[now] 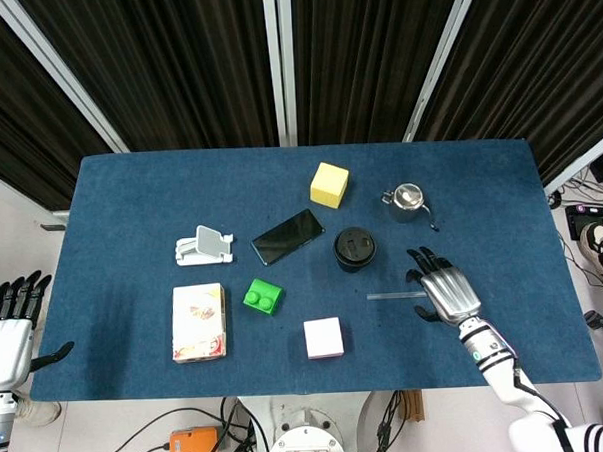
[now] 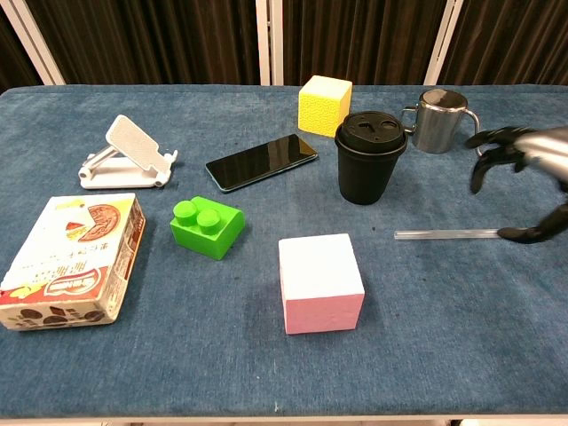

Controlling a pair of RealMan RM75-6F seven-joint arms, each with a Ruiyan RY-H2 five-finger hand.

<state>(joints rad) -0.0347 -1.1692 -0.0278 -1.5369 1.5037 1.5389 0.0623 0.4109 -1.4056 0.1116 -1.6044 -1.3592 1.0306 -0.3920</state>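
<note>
- Right hand (image 1: 446, 291): fingers spread, holding nothing, poised over the right end of the clear straw (image 1: 397, 295); from the chest view the fingertips (image 2: 486, 153) arch above it and the thumb sits at its right tip, contact not certain.
- Step in hand, as judged: the reach to the straw, with no grasp made.
- Next move, as judged: a thin, flat-lying rod calls for a low pinch between thumb and a finger, pressed close to the cloth; it may roll away if nudged.
- Clear straw: lies flat on the blue worktop (image 1: 130, 203), lengthwise left to right, near and right of the black lidded cup (image 1: 354, 249).
- Steel pitcher (image 1: 409, 201): just far of the hand; its thin spout points toward the hand's side, a likely snag on a high lift.
- Open room: bare cloth right of and nearer than the straw, out to the worktop's right and near edges.
- Pink block (image 1: 323, 337): near-left, apart from the straw.
- Left hand (image 1: 8, 334): fingers apart, empty, beyond the worktop's left edge.
</note>
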